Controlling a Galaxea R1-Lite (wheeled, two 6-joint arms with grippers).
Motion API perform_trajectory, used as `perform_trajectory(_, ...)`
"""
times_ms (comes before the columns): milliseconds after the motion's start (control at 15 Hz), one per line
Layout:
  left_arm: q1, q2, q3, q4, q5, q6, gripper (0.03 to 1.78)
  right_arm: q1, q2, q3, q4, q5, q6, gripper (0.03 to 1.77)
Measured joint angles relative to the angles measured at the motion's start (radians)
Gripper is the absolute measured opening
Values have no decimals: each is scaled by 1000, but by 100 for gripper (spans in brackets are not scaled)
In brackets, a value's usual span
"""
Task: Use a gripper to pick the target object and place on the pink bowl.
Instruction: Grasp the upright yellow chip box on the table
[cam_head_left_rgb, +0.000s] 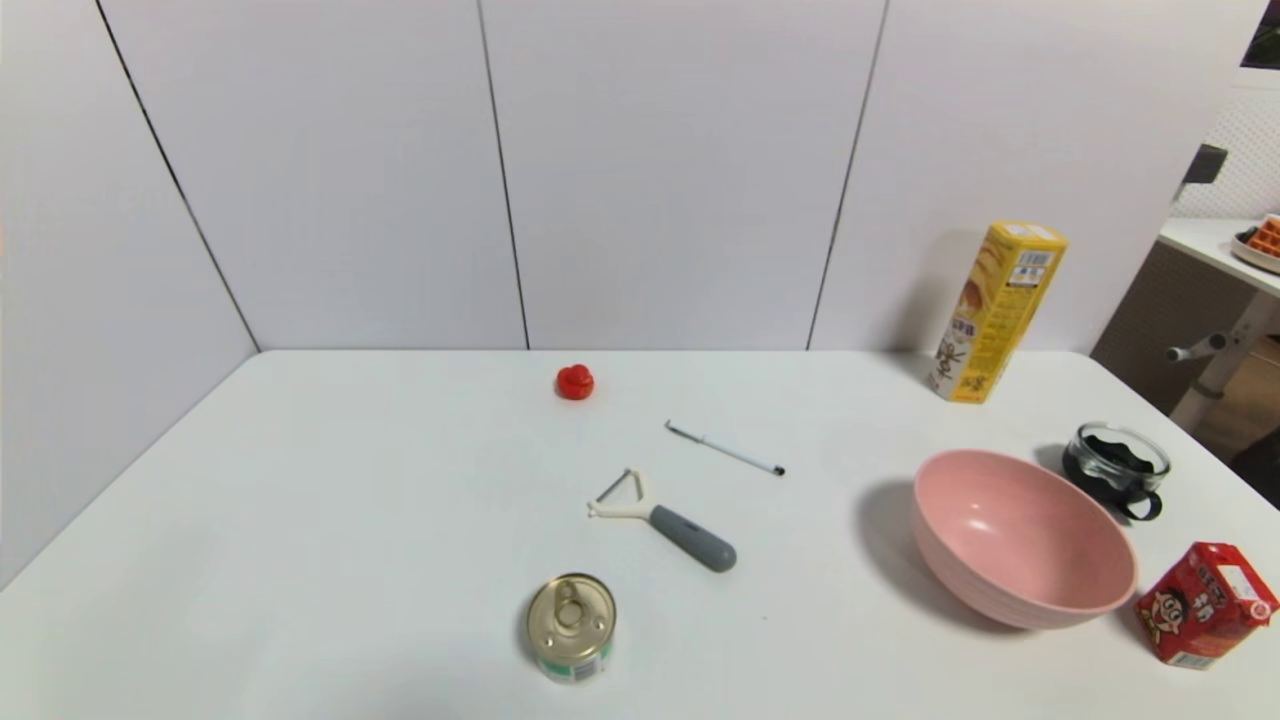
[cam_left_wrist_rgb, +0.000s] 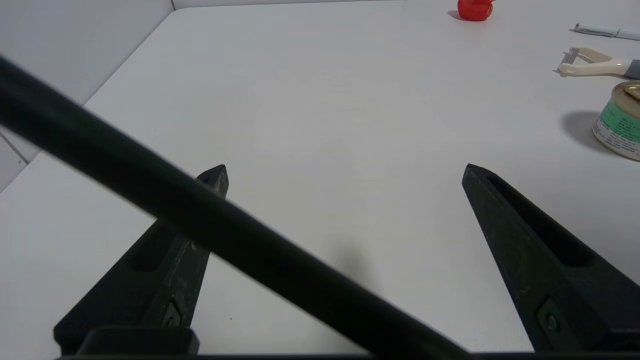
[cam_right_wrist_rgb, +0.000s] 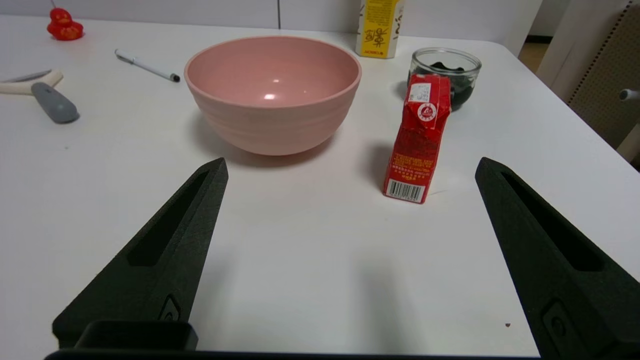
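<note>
My right gripper's fingers (cam_right_wrist_rgb: 187, 240) stand wide and empty over the white bench (cam_head_left_rgb: 400, 500); my left gripper (cam_left_wrist_rgb: 345, 175) waits wide too. Yellow carton (cam_head_left_rgb: 1000, 312), Chinese lettering and barcode, stands at one o'clock, beyond the pink bowl (cam_head_left_rgb: 1025, 540), against pale panels (cam_head_left_rgb: 680, 170).

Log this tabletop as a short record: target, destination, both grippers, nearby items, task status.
target: yellow carton, upright at the table's far right, by the back wall
destination: pink bowl, nearer than the carton, nothing inside
right gripper: fingers open, nothing between them, over the near side of the table
left gripper: fingers open, empty, over bare table left of the tin can
beside bowl: glass cup and red carton, both on its right
status: yellow carton not yet picked
</note>
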Motion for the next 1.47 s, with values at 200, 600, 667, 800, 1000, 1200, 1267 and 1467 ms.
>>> perform_trajectory(200,0,0,0,0,0,0,169,0,0,0,14,-2,0,171)
perform_trajectory(600,0,0,0,0,0,0,169,11,173,-225,48,4,-6,171)
perform_trajectory(667,0,0,0,0,0,0,169,18,240,-296,48,5,-6,171)
perform_trajectory(800,0,0,0,0,-1,0,169,33,398,-462,47,0,-6,171)
perform_trajectory(1000,0,0,0,0,0,0,169,45,649,-669,46,-4,-6,171)
perform_trajectory(1200,0,0,0,0,0,0,169,42,901,-846,46,-5,-8,171)
perform_trajectory(1267,0,0,0,0,0,0,169,36,978,-896,41,-5,-9,171)
perform_trajectory(1467,0,0,0,0,0,0,169,11,1188,-1024,35,-6,-11,171)
